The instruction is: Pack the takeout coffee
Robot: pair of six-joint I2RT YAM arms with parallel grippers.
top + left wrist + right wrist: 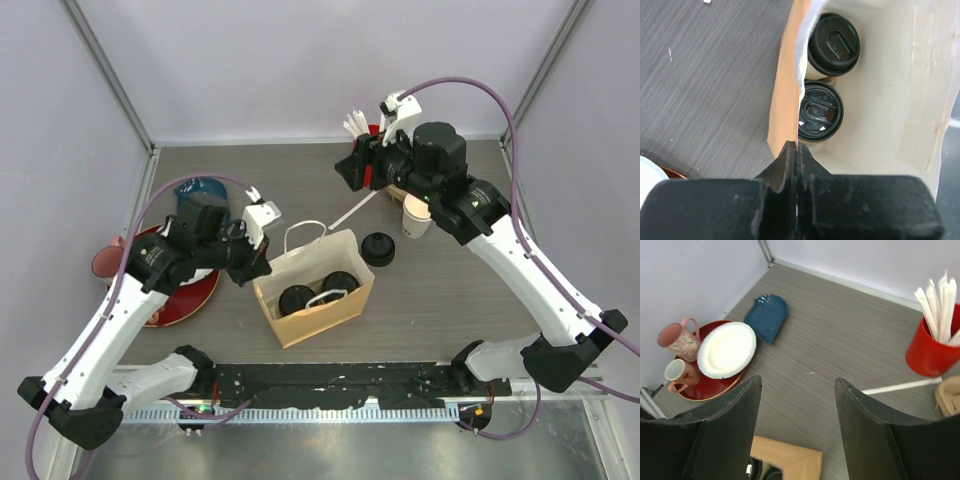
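Left fingers (pixel 786 167) together; cups (pixel 833 45) in bag (pixel 885 95), lid slots (pixel 815 111) wrist-view only

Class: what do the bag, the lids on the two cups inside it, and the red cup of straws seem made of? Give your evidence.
Bag: likely brown kraft paper, matte, with sharp creases and a pale lining. Lids: probably moulded black plastic, faintly glossy, with raised sip ridges. Red cup: smooth, evenly coloured; plastic or coated paper, unclear which.
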